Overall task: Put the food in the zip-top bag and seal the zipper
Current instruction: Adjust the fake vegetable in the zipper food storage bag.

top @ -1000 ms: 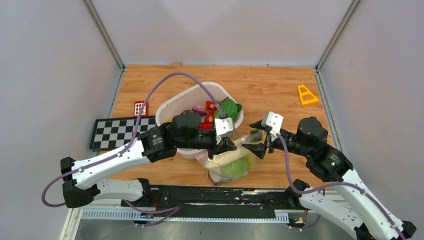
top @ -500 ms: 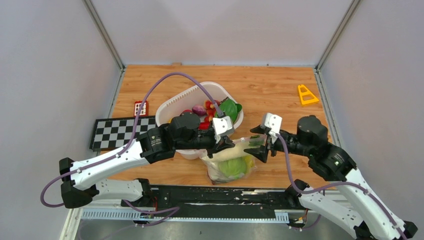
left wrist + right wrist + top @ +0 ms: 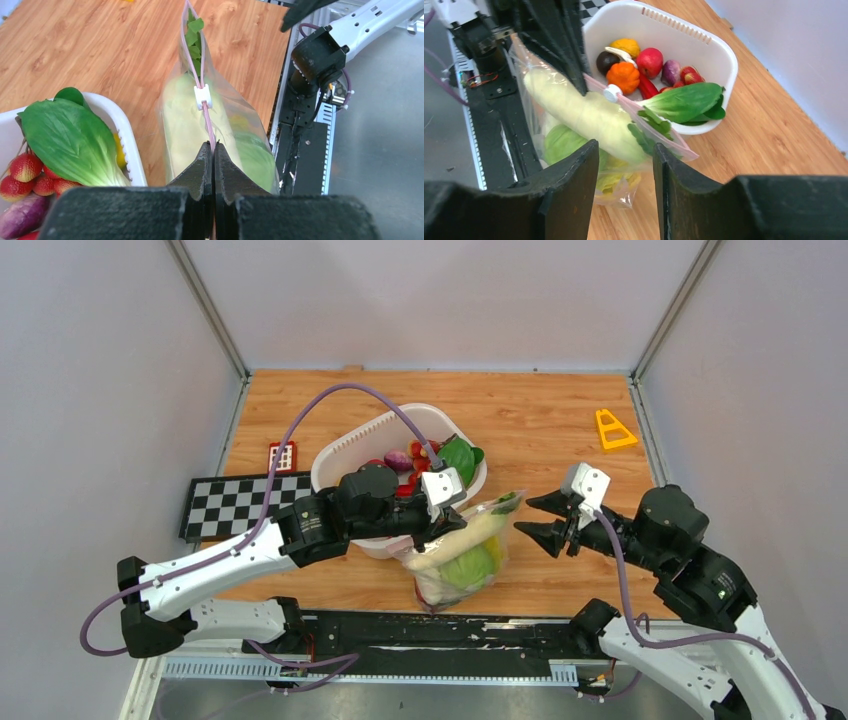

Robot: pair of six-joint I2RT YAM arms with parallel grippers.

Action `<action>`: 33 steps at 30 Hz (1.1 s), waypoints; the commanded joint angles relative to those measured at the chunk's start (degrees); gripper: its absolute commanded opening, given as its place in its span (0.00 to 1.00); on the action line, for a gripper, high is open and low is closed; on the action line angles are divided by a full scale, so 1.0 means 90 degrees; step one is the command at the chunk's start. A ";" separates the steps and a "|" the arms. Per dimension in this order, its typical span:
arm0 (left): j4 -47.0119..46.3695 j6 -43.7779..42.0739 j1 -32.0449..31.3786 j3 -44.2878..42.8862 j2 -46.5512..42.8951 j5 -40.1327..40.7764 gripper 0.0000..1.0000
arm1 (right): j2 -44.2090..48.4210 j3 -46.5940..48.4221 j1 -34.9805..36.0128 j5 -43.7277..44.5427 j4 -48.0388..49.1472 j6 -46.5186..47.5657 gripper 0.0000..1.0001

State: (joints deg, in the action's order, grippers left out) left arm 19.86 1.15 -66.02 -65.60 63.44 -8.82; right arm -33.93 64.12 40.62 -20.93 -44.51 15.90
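The left gripper [image 3: 214, 148] had its jaws pressed together on the zipper [image 3: 199, 75], pinching the pink strip at the end of the zip-top bag [image 3: 462, 558] nearest to it and holding that edge up. The bag hung below this grip, just beside the near right side of the white tub [image 3: 340, 454], and its lower part lay on the wooden table [image 3: 540, 420]. Inside the bag were the long white radish [image 3: 579, 112], the cabbage [image 3: 558, 143] under it, and a green leafy piece [image 3: 194, 29] at the right end of the top edge. A small white slider [image 3: 202, 96] sat on the strip, between the pinching jaws and the leafy piece; I could not tell whether the strip was sealed. The right gripper [image 3: 522, 516] was to the right of the bag, apart from it, with its jaws spread and nothing between them. More food remained in the tub: a large green leaf [image 3: 684, 102], strawberries [image 3: 25, 169], an orange pumpkin [image 3: 624, 75], a red apple [image 3: 650, 61] and a purple piece [image 3: 670, 71]. A checkered board [image 3: 240, 502] lay left of the tub, and a yellow triangle [image 3: 612, 430] lay far to the right.
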 commanded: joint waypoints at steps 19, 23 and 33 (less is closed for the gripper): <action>-0.0394 -0.0077 -0.0018 -0.0236 -0.0120 -0.0103 0.00 | -0.0708 0.0011 -0.0019 0.0812 0.0736 -0.1236 0.39; -0.0371 -0.0076 -0.0018 -0.0221 -0.0138 -0.0075 0.00 | -0.0635 0.0051 -0.0018 0.0779 0.0588 -0.1039 0.35; -0.0322 -0.0098 -0.0019 -0.0274 -0.0132 -0.0113 0.00 | -0.0797 -0.0056 -0.0019 0.0626 0.0657 -0.0907 0.28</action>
State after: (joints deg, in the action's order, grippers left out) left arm 19.90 0.95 -66.02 -65.63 63.42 -9.13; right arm -41.19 63.35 40.58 -14.59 -40.56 6.79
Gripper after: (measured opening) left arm 0.009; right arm 0.294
